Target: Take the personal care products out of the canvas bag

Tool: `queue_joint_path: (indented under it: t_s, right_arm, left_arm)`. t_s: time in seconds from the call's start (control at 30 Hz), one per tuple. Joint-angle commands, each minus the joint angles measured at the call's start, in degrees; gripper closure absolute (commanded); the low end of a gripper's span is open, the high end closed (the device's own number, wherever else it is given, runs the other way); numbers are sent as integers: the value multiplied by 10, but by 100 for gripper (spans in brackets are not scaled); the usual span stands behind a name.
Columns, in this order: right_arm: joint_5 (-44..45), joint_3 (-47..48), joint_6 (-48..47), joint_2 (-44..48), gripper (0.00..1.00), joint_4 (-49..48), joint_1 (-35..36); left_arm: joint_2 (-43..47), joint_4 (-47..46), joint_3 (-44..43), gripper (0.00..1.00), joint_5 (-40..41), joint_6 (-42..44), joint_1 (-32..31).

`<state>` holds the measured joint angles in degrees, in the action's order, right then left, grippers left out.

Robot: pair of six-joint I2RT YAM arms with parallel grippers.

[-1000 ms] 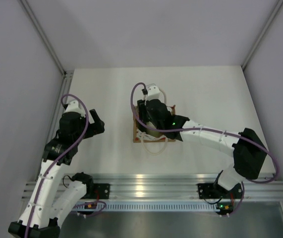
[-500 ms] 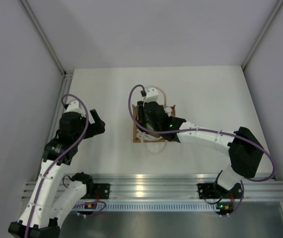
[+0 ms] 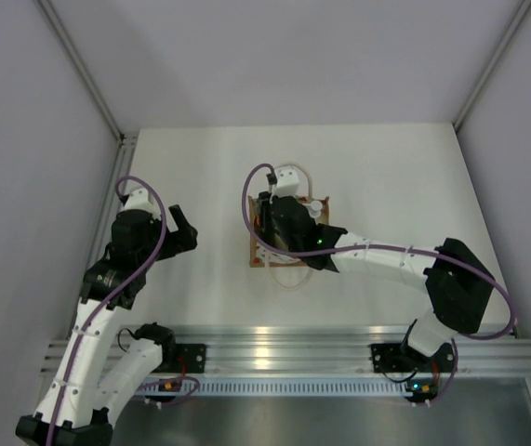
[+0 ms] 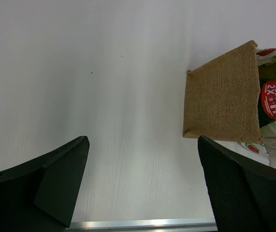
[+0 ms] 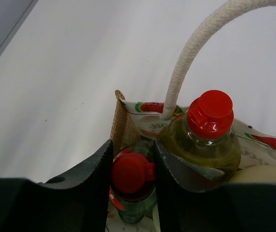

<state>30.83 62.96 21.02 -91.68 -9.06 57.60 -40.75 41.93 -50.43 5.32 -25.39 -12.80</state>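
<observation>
While left gripper gapes, right gripper pinches green bottle (red cap)

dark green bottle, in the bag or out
In the bag. The right wrist view shows the dark green bottle standing inside the bag, the right gripper closed on its red cap.

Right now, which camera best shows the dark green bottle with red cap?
Right wrist: the dark green red-capped bottle sits clamped in the right claw. Left wrist catches only its red label; top view: hidden under the right arm.
</observation>
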Motion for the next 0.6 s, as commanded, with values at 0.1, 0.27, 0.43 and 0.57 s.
queue_joint_path:
  t_s: [0.1,0.27,0.43,0.57]
  right_arm:
    - [12,-7,-6,-4,100,-63,18]
    - [13,-7,-35,5,100,-106,21]
    - [16,39,-67,11,100,-80,21]
    - [19,72,-92,19,100,-65,21]
  left_arm:
    - [2,-29,1,2,-8,3,1]
    - [2,-29,0,2,-8,3,1]
    - [3,-29,1,2,-8,3,1]
    - [7,-28,1,2,-7,3,1]
